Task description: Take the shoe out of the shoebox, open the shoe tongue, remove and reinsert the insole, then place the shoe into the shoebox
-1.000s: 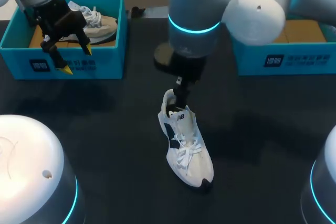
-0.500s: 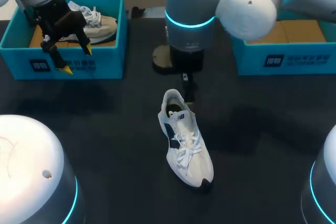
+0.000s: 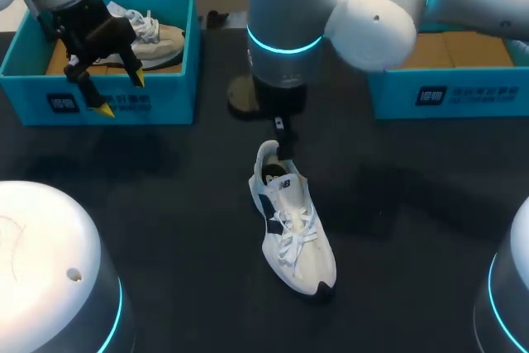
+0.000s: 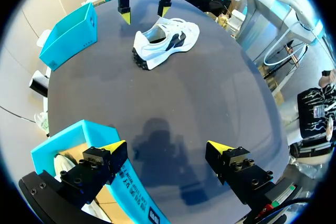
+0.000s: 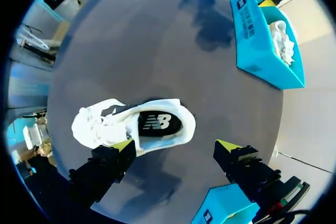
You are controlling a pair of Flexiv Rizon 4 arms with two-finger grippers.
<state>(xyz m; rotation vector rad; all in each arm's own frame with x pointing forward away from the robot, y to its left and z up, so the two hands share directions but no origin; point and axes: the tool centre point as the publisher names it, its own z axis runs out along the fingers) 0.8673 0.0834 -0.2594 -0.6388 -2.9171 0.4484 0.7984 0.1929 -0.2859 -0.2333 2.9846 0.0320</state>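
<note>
White shoe (image 5: 134, 124) on the table (image 3: 413, 204), heel just beneath the spread right hand (image 5: 176, 145); left hand (image 4: 167, 145) spread, well apart

The dark table (image 3: 165, 204) bears a white shoe (image 3: 293, 233) and two blue shoeboxes (image 3: 169, 101) (image 3: 479, 97).

White, navy-patched shoe (image 3: 294, 233), turquoise shoebox (image 3: 169, 97)
</note>
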